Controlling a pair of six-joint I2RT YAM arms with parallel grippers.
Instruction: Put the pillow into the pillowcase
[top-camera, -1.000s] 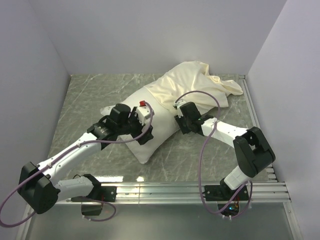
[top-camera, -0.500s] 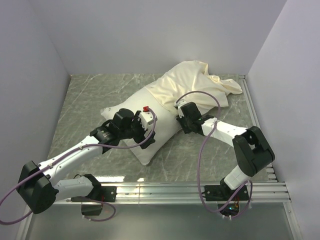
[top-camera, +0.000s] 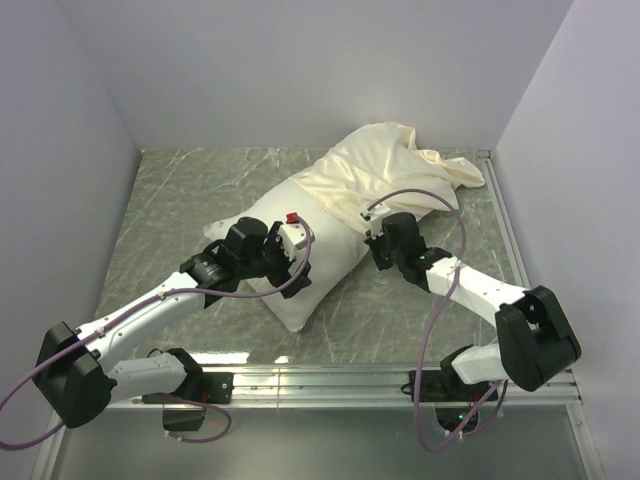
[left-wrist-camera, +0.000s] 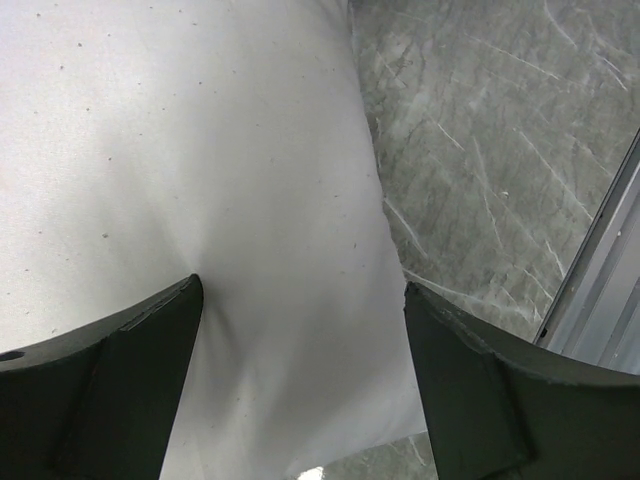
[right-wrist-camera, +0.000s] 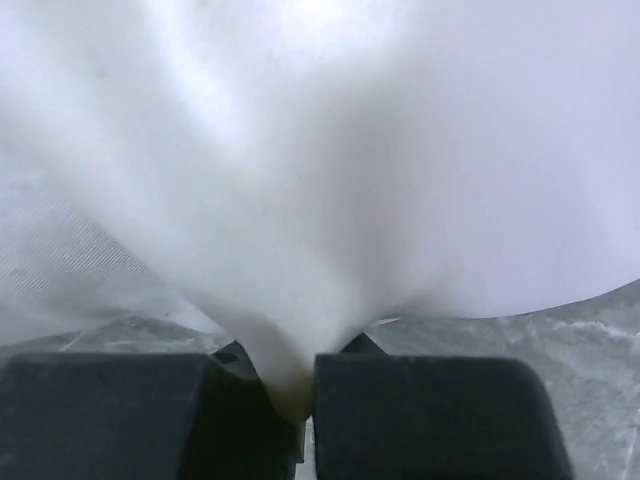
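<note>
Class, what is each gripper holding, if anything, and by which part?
The right gripper pinches a fold of the pillowcase at its near edge. The left gripper is open over the pillow, gripping nothing.

- The pillow (top-camera: 322, 265) is a plump, bright white, matte rectangular cushion with tiny dark specks.
- It lies flat and diagonal near the middle of the surface, one bare corner pointing toward the near edge.
- Its far right end sits inside the pillowcase (top-camera: 375, 170); its near left part is uncovered.
- The uncovered fabric is dimpled where the left hand (left-wrist-camera: 302, 290) presses on it with fingers spread.
- The pillowcase is a thin, cream, slightly shiny sack lying toward the far right corner.
- It bulges over the pillow's end, and its closed end is crumpled into loose folds.
- Its mouth faces near left, and the right hand (right-wrist-camera: 308, 375) pinches a fold at the rim.
</note>
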